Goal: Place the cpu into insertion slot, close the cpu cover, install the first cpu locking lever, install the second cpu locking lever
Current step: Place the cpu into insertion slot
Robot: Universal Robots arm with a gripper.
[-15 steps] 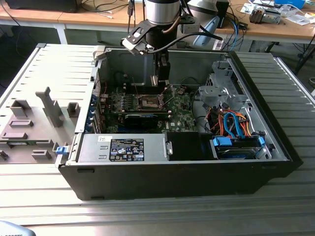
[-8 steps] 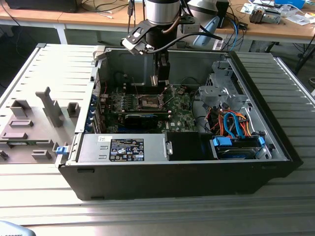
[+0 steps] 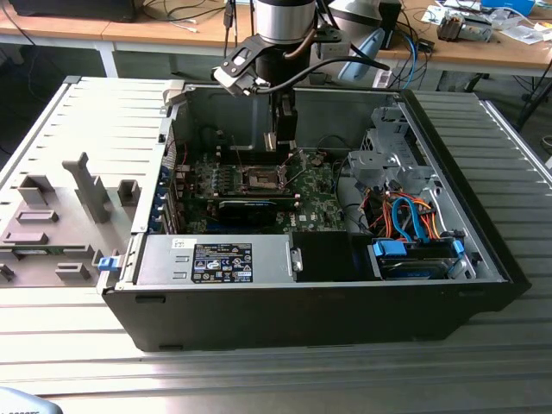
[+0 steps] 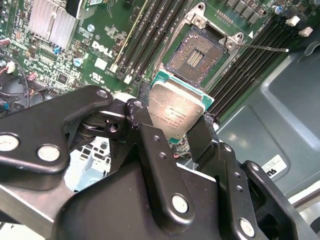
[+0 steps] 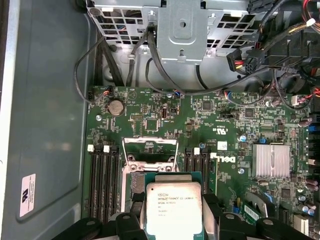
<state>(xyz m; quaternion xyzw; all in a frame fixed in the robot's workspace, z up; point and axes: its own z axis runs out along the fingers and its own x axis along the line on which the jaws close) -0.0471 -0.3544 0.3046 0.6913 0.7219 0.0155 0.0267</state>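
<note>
Soft, even light from above fills the exterior view: the table [image 3: 483, 362] shows pale and bright, while the case [image 3: 328, 319] front wall is near black and its inside lies in mild shade. In the first wrist view glare washes the cpu [image 5: 173, 210] top almost white and the heatsink [image 5: 272, 161] fins shine; in the second wrist view the gripper [image 4: 172, 127] links are dark with small highlights on their rivets

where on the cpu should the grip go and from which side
Best to pinch two opposite thin edges of the cpu, coming from its silver-lid side, as the tool does now. It is a flat, thin square, so the edges are the only graspable faces, and that leaves the underside free to face the open insertion slot.
</note>
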